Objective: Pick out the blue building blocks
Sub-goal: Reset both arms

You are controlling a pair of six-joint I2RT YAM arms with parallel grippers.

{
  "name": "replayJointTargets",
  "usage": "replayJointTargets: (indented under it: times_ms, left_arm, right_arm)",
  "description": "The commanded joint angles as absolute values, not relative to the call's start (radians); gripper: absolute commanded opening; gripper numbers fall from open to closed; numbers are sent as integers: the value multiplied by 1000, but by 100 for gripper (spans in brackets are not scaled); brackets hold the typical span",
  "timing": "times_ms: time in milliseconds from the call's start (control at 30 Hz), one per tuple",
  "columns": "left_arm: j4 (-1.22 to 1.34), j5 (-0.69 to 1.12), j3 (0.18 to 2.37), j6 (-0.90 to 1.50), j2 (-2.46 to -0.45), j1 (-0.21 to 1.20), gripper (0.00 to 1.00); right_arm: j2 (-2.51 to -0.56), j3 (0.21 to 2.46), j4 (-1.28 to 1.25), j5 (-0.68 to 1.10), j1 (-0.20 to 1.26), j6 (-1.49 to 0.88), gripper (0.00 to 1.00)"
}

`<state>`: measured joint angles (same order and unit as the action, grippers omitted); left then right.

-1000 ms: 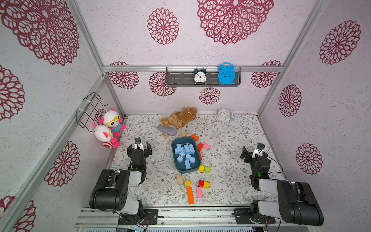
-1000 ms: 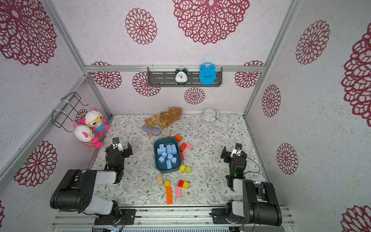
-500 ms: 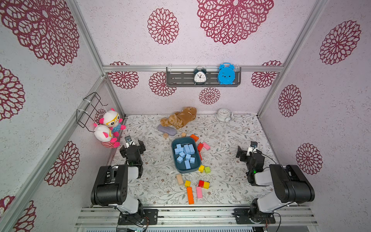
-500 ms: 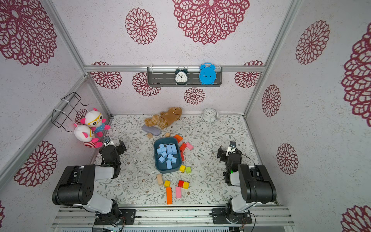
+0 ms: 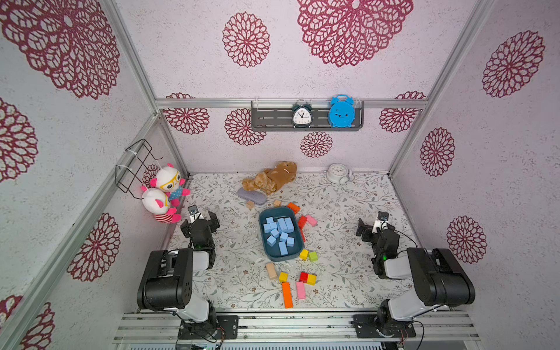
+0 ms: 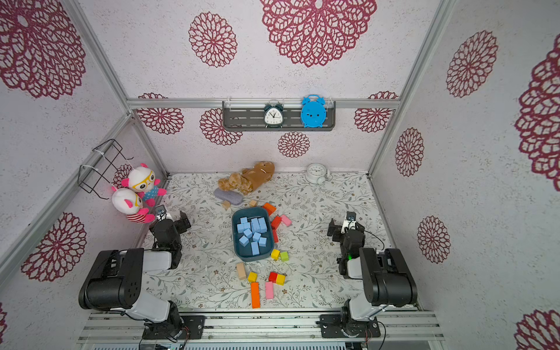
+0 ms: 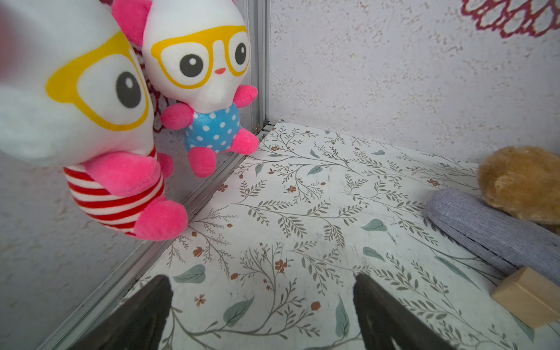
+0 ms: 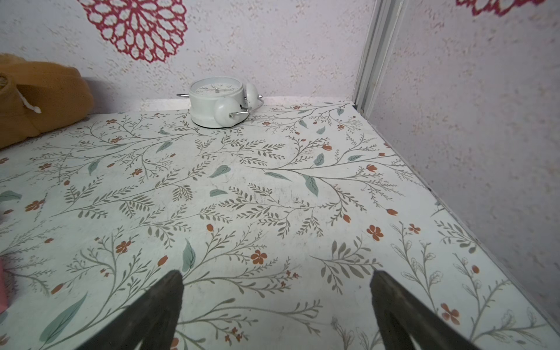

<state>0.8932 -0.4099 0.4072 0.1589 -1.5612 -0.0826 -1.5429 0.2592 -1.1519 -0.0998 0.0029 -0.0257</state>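
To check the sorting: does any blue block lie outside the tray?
No, in a top view the blue blocks all lie inside the tray.

1. The desk (image 5: 339, 266) has a pale floral top.
2. A tray (image 5: 261, 239) sits between the left fingers (image 5: 214, 220) and the right fingers (image 5: 361, 228).
3. On the tray's side toward the right fingers lie an orange block (image 5: 293, 208), a red block (image 5: 302, 221), a pink block (image 5: 311, 220), a yellow cube (image 5: 304, 254) and a green cube (image 5: 313, 256).
4. Behind both sets of fingers, toward the arm bases, lie a tan brick (image 5: 271, 270), an orange brick (image 5: 287, 295) and a pink brick (image 5: 300, 290).
5. Ahead of the left fingers lie a pouch (image 5: 251, 196) and a bear (image 5: 272, 178).
6. Ahead of the right fingers lies a clock (image 5: 338, 173).
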Motion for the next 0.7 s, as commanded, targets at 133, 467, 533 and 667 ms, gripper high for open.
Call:
replayJointTargets:
  times_ms: [133,467,533,667]
  left_arm:
    - [907,-405,405,167,-1552,-87,97]
    - [895,-401,413,168,-1554,-90,97]
    - [891,-395,416,170,-1557,-93,97]
    - [904,-396,407,170,-1552,-92,97]
  right_arm:
    - [-1531,263,-1173,-92,0,-14,99]
    - [-1531,263,-1173,-92,0,-14,99]
    - [-1531,263,-1173,-92,0,-14,99]
    - [-1532,264,-1173,-92,0,-14,99]
